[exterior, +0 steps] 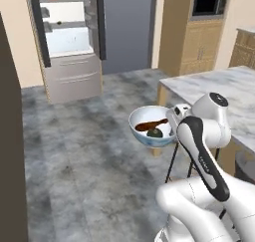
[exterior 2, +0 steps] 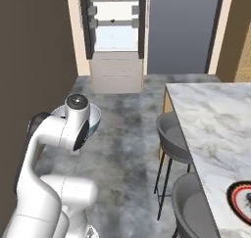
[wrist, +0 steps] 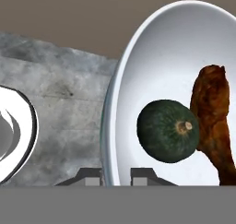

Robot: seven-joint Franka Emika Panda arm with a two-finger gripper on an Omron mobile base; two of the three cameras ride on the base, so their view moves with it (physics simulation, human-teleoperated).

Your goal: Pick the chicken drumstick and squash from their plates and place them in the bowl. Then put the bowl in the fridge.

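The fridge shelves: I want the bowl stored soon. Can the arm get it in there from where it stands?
Probably not yet. The gripper holds the bowl by its rim, and the fridge stands open, but open floor still separates them.

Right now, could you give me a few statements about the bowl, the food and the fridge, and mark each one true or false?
1. The squash and the chicken drumstick both lie in the bowl. True.
2. The claw is shut on the bowl's rim. True.
3. The bowl stands on the marble counter. False: it is held in the air above the floor.
4. The fridge is closed. False: one door is open, showing white shelves.
5. The patterned plate holds the drumstick. False: the drumstick is in the bowl.
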